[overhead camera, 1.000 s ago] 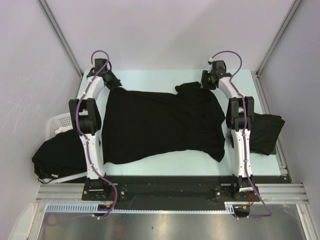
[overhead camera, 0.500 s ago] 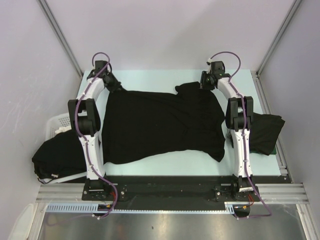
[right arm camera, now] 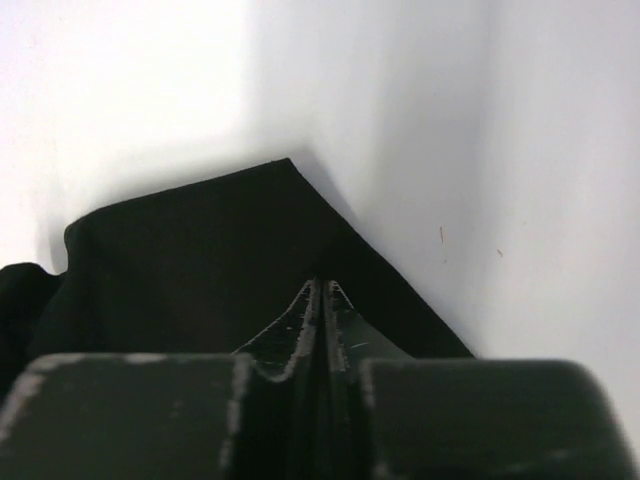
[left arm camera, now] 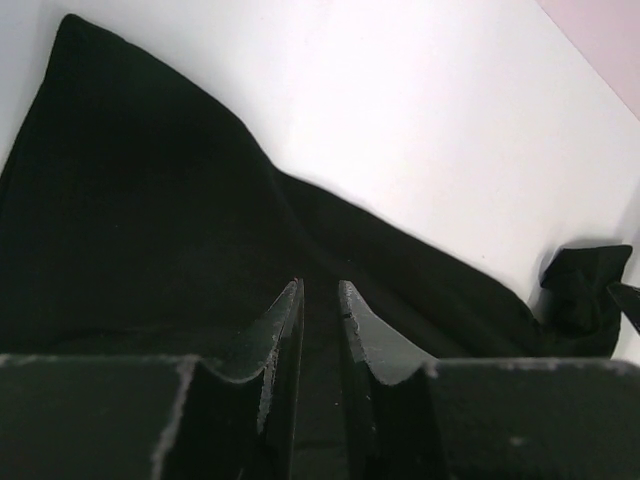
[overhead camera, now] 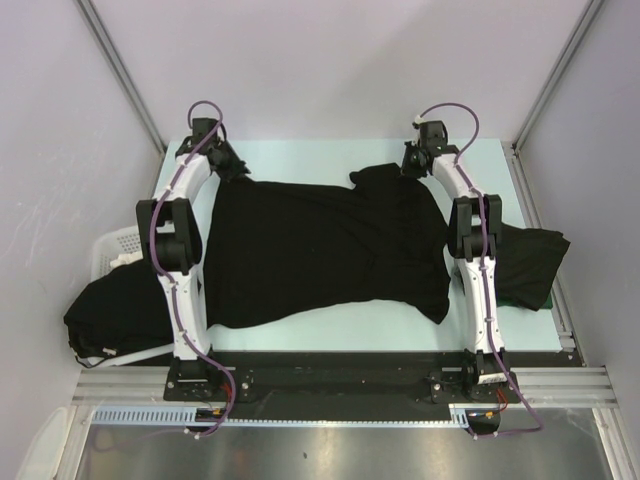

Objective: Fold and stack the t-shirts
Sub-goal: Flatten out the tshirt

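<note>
Pinching the spread t-shirt (overhead camera: 320, 250) at one far corner: left gripper (overhead camera: 232, 170) hovering empty near the far-left corner, right gripper (overhead camera: 408, 165) on the far-right corner, just beside the bunched sleeve. Left wrist view: narrowed to a slit with black cloth lying below, so read as holding nothing. Right wrist view: pressed almost together over the cloth edge, read as clamped on the shirt. Lies flat and wide across the table (overhead camera: 330, 335), with a wavy near edge.

Judging the task early: no fold made on the spread t-shirt yet. Left of the spread t-shirt: a dark heap of t-shirts (overhead camera: 115, 315) draped over the white basket (overhead camera: 115, 245), probably waiting their turn. Right of the spread t-shirt, past the right arm: another black t-shirt (overhead camera: 530, 265) lying flatter, maybe the start of the stack, cannot tell if folded. Left to do, as a guess: fold this one, move it onto the stack, repeat for the heap.

Versus a second ago: both wrists nudged slightly toward each other. Far-left corner unchanged. Shirt outline also the same. Heap, basket and right-side shirt unmoved.
</note>
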Motion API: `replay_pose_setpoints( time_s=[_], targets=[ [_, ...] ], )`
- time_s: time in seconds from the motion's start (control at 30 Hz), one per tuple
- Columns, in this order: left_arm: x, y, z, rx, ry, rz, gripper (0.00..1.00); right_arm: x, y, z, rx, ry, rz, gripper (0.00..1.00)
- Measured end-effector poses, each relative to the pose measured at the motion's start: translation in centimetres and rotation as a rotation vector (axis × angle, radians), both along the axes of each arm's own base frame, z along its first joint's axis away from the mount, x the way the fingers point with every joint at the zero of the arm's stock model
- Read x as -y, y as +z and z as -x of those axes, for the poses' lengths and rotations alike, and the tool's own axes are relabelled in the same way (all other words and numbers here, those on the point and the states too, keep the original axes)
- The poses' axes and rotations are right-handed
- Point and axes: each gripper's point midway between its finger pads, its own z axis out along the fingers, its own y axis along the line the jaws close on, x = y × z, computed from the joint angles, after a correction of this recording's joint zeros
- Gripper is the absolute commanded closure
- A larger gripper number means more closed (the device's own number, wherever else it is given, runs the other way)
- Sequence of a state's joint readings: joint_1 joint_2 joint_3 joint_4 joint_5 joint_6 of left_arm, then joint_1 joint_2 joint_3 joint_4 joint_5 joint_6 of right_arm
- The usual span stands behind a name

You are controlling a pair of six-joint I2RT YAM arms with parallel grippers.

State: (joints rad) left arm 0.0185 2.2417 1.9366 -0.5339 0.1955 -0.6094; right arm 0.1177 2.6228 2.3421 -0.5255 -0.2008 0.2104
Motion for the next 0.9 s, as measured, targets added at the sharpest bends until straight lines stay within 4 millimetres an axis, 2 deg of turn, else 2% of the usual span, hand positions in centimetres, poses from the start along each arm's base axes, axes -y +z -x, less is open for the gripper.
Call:
replay_pose_setpoints(
  time_s=[0.33,0.83,0.9],
  targets=[
    [0.3,0.2,0.1,0.001,-0.007,0.003,0.75,1.5,0.0,-0.3,-0.009,-0.044,-0.015,1.0],
    [0.5,0.1,0.4,-0.011,-0.025,0.005,0.75,6.9,0.5,-1.4,0.011,-0.158,0.032,1.0],
    [0.4,0.1,0.5,-0.015,-0.028,0.003,0.75,7.0,0.7,-1.7,0.017,-0.162,0.026,0.85]
  ],
)
